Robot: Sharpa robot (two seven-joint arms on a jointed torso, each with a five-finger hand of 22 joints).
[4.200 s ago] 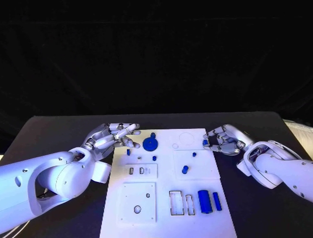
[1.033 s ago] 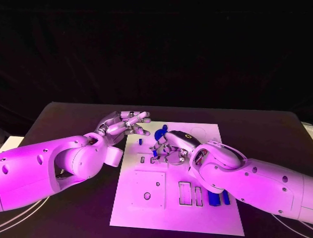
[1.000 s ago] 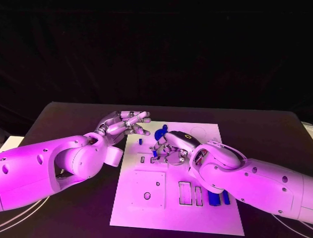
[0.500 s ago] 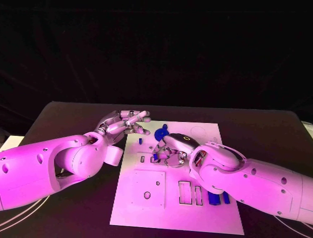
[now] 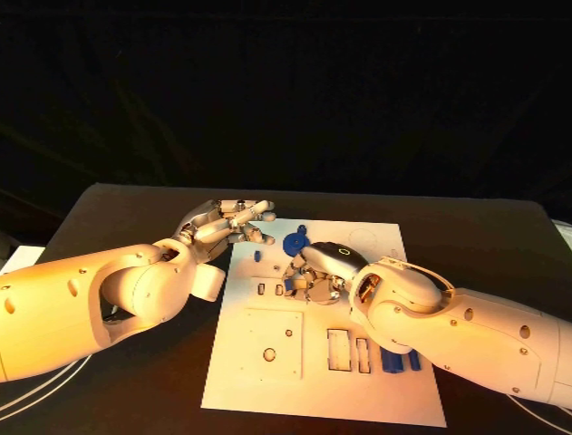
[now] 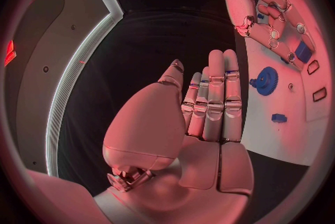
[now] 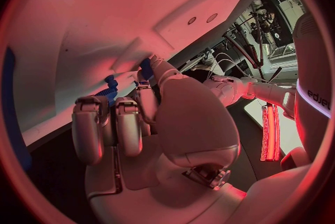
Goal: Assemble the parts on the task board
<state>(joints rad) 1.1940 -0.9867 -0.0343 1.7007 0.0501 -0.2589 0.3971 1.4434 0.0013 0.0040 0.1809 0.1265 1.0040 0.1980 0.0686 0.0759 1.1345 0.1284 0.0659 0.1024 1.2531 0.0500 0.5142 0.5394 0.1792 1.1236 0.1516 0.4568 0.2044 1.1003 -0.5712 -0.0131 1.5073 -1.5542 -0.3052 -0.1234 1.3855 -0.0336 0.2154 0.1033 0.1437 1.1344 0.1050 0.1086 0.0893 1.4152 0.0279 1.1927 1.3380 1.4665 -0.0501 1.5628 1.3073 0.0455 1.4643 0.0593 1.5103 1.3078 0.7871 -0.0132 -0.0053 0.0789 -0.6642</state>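
Observation:
The white task board (image 5: 359, 395) lies in the middle of the table. My right hand (image 5: 315, 272) reaches across it with fingers curled down. It pinches a small blue part (image 6: 302, 51) above the board by the two small slots (image 5: 268, 289); the same blue part (image 7: 108, 85) shows between its fingertips. My left hand (image 5: 228, 222) hovers at the board's far left edge, fingers straight and holding nothing; the left wrist view shows this left hand (image 6: 199, 118) empty. A blue gear (image 5: 295, 240) and a small blue peg (image 5: 257, 256) stand between the two hands.
Two blue blocks (image 5: 392, 361) lie at the board's near right, beside two rectangular slots (image 5: 348, 350). A square plate with holes (image 5: 273, 343) sits at the near left. My right forearm (image 5: 481, 335) covers the board's right side. Black table lies around the board.
My right hand came from the board's right edge across to its middle, and is now slightly higher and still by the small slots. My left hand has barely moved.

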